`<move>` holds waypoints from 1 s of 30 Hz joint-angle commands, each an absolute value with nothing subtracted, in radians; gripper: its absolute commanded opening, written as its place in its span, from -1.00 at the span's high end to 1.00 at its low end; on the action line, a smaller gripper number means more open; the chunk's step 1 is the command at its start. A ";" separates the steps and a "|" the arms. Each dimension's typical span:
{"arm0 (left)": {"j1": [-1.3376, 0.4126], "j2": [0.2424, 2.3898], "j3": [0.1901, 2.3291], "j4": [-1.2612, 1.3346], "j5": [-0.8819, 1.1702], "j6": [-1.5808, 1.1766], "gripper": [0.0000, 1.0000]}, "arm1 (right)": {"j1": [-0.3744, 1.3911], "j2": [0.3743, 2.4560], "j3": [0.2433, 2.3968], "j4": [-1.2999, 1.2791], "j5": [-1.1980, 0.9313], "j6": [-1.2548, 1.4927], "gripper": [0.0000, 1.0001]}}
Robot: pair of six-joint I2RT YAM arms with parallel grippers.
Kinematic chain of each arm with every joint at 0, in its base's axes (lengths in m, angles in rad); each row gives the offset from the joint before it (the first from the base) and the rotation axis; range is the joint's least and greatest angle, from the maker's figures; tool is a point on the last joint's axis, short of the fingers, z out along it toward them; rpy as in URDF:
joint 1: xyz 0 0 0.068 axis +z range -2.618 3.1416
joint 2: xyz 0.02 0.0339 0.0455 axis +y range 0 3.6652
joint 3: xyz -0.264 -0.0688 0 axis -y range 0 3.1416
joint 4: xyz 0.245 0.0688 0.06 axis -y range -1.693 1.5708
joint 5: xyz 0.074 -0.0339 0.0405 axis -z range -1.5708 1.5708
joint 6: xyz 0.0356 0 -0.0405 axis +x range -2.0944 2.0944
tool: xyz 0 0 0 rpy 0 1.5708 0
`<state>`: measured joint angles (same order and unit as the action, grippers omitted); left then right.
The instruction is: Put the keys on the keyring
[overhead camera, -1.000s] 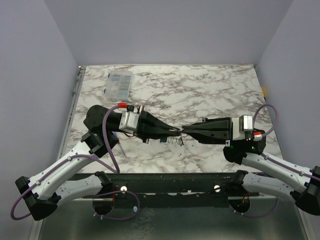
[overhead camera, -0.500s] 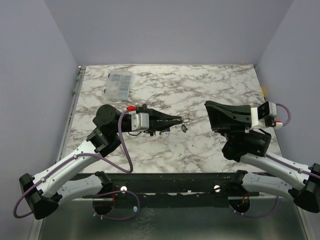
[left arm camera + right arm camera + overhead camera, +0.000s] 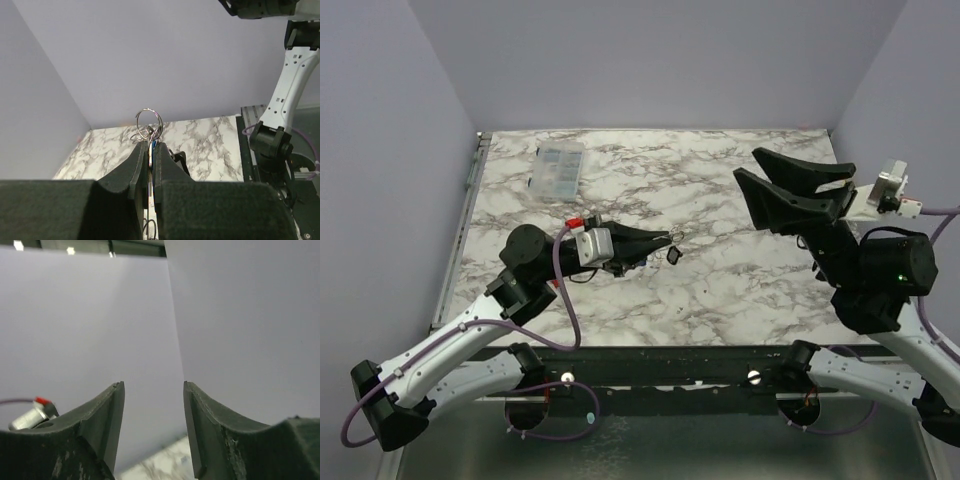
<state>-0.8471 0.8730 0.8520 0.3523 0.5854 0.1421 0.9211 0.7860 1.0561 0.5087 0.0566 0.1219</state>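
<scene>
The keyring (image 3: 149, 121), a thin grey metal loop, sticks up past the tips of my left gripper (image 3: 149, 145), which is shut on it. A blue-headed key (image 3: 152, 148) is pinched between the jaws beside the ring's wire. A dark key (image 3: 673, 256) dangles from the ring below the left gripper (image 3: 670, 240), above the marble table (image 3: 740, 290). My right gripper (image 3: 748, 167) is raised at the right, well away from the ring. In the right wrist view my right gripper (image 3: 152, 387) stands open with nothing between its fingers, facing the wall.
A clear plastic compartment box (image 3: 558, 168) lies at the table's back left. The right arm's white links (image 3: 292, 75) rise at the right of the left wrist view. Plain walls enclose the table on three sides.
My right gripper has opened and pulled back up and to the right. My left gripper has lowered the ring and keys a little.
</scene>
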 commanded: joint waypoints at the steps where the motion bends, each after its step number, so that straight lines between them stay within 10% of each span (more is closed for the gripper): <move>1: -0.844 0.841 0.873 0.315 0.494 0.035 1.00 | 0.919 0.807 1.174 -0.148 -0.008 -0.018 -0.26; 10: -0.845 0.879 0.874 0.314 0.367 -0.261 1.00 | 0.920 0.878 1.205 -0.328 -0.211 0.055 -0.97; 30: -0.845 0.867 0.847 0.375 0.376 -0.376 1.00 | 0.919 0.897 1.085 -0.041 -0.162 0.029 -0.84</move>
